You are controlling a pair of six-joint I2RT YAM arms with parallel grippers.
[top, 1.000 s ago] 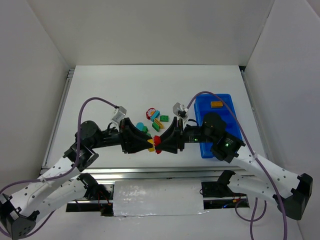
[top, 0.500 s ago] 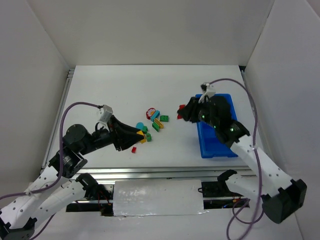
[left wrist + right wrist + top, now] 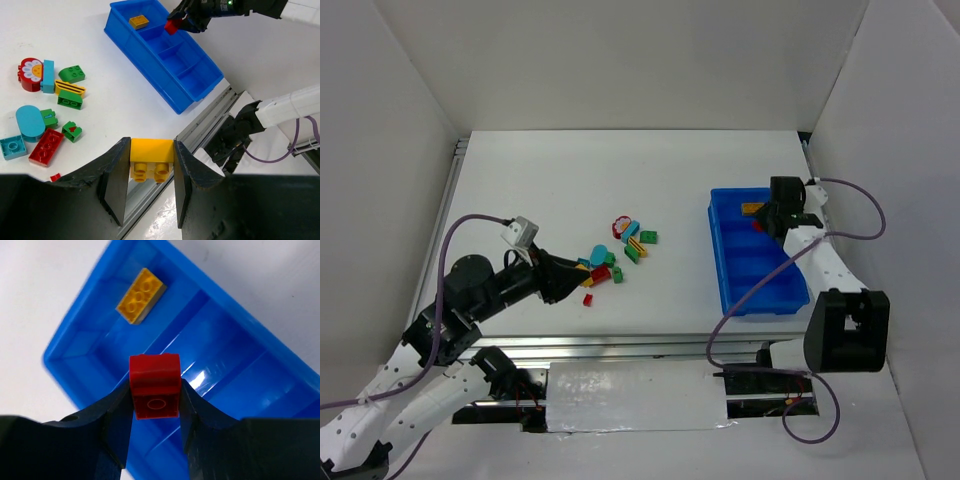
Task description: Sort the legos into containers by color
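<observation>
Right gripper [image 3: 155, 407] pinches a red brick [image 3: 154, 382] over the tray [image 3: 80, 347], to drop next into an empty compartment [image 3: 220, 352]; left gripper [image 3: 150, 175] pinches a yellow brick [image 3: 151, 150].

Bright, even light here, hardly a shadow anywhere.
White table [image 3: 570, 180] nearly washes out from above, picture crisp; in the right wrist view a white glare streak sits on the blue tray [image 3: 225, 355] floor, and the tray's left corner goes soft and hazy.
</observation>
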